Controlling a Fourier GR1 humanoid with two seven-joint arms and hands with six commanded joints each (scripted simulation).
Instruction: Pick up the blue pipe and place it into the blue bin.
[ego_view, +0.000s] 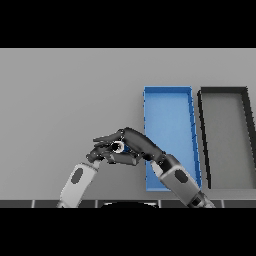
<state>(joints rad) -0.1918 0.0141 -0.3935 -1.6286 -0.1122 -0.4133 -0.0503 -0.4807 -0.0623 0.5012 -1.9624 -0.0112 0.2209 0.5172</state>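
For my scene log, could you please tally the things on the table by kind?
Bins: 2, a blue bin and a black bin.
Pipes: 1, a blue pipe mostly hidden between the right hand and the left hand.
Total: 3.

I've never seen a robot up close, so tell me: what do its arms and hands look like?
Each arm is a rounded white and light grey shell with a dark oval inset on the forearm. The left hand and right hand are dark, nearly black, with slim fingers and a thumb. No cables or markings show.
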